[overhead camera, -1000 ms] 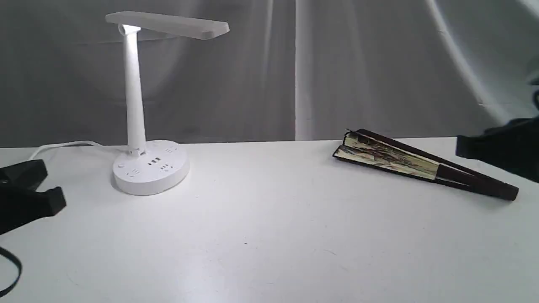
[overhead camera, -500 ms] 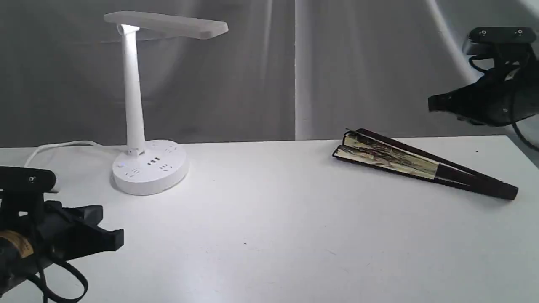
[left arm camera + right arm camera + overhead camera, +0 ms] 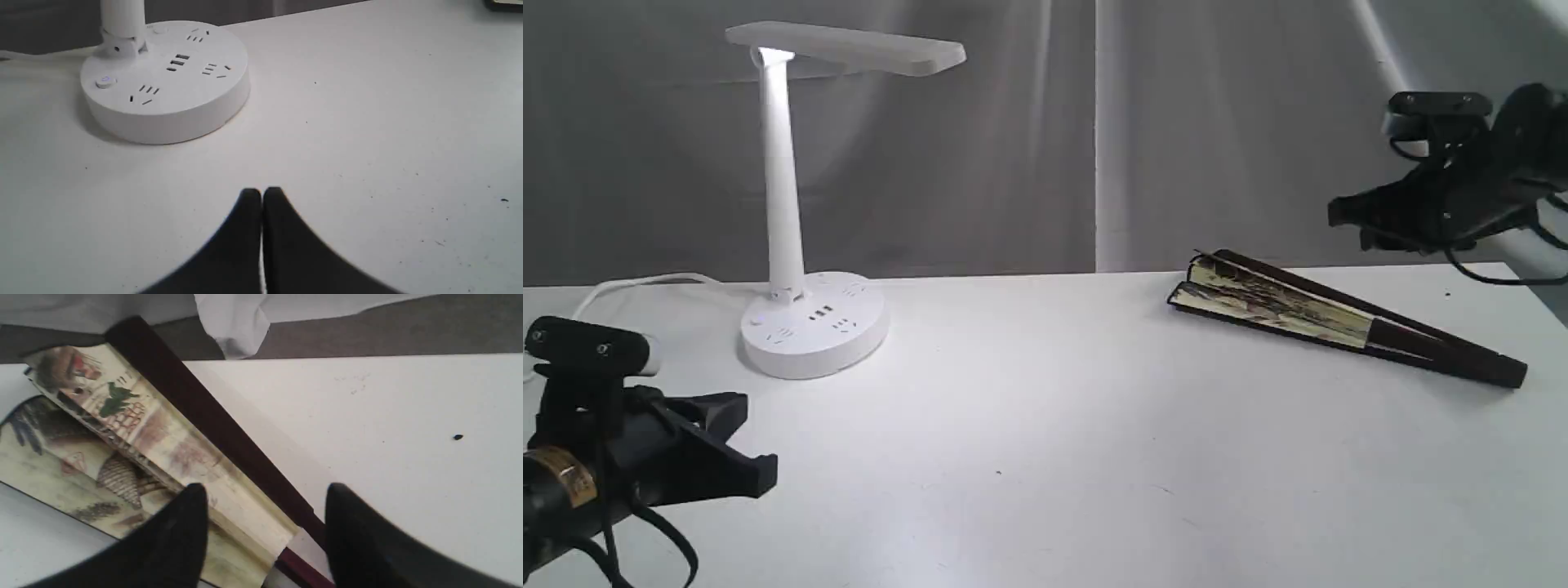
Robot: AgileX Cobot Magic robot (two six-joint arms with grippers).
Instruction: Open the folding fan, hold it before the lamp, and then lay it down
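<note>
The right fingers (image 3: 175,539) stood wide apart and held nothing. In the right wrist view one of them hung over the painted cream leaf of the folding fan (image 3: 163,449) and the other over bare counter (image 3: 408,416), with the fan's dark maroon guard passing between them. From the exterior view they appeared to hover above the rib end of the fan without touching it, though the gap was hard to judge from that angle.

The left fingers (image 3: 245,228) were pressed together, only a hairline slit showing between the tips, and gripped nothing. They sat low over the counter at its front left, in front of the round base of the lamp (image 3: 163,81) and apart from it, aimed toward the middle of the counter.

The fan lay flat on the right side of the counter, well apart from the lamp. It was spread only to a narrow wedge. Its long axis ran on a diagonal: the leaf end pointed toward the back and the middle, the pivot end toward the front right edge. The lamp stood upright at the left rear, its flat head reaching toward the middle and its white cord (image 3: 645,282) trailing off to the left.
</note>
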